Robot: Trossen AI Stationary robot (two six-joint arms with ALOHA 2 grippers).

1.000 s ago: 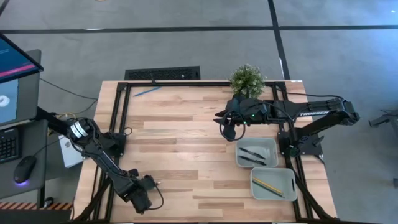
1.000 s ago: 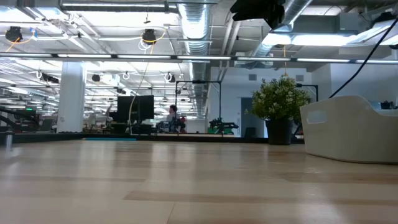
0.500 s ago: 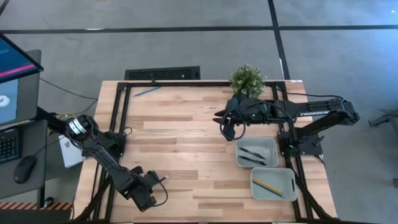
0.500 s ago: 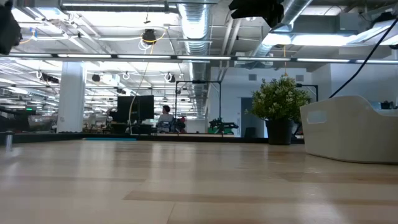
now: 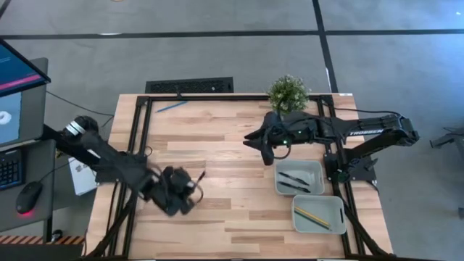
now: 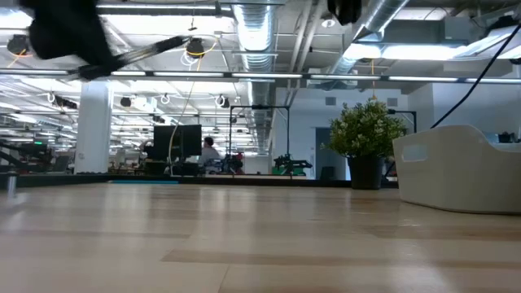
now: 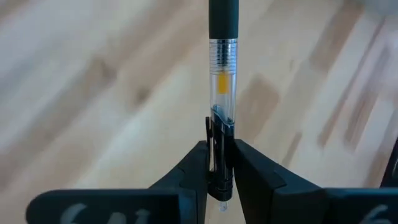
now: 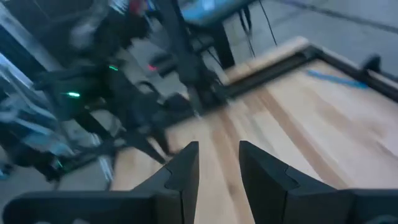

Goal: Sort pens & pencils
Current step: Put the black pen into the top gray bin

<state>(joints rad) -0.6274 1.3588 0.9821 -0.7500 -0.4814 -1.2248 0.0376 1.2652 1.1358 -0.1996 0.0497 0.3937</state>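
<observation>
The left tool (image 7: 219, 163) clenched a pen (image 7: 222, 93) above the bench (image 5: 217, 145); the right tool (image 8: 217, 163) hung released near a potted plant (image 5: 288, 93) and two bins (image 5: 316, 214).

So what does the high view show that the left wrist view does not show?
Only the high view shows the right gripper above the table's far right part, the plant, two grey trays with pens and a yellow pencil, and a blue pencil at the far left edge. Only the left wrist view shows the pen's clear section with a yellow part. Both show the left gripper shut on a pen over the wooden table.
</observation>
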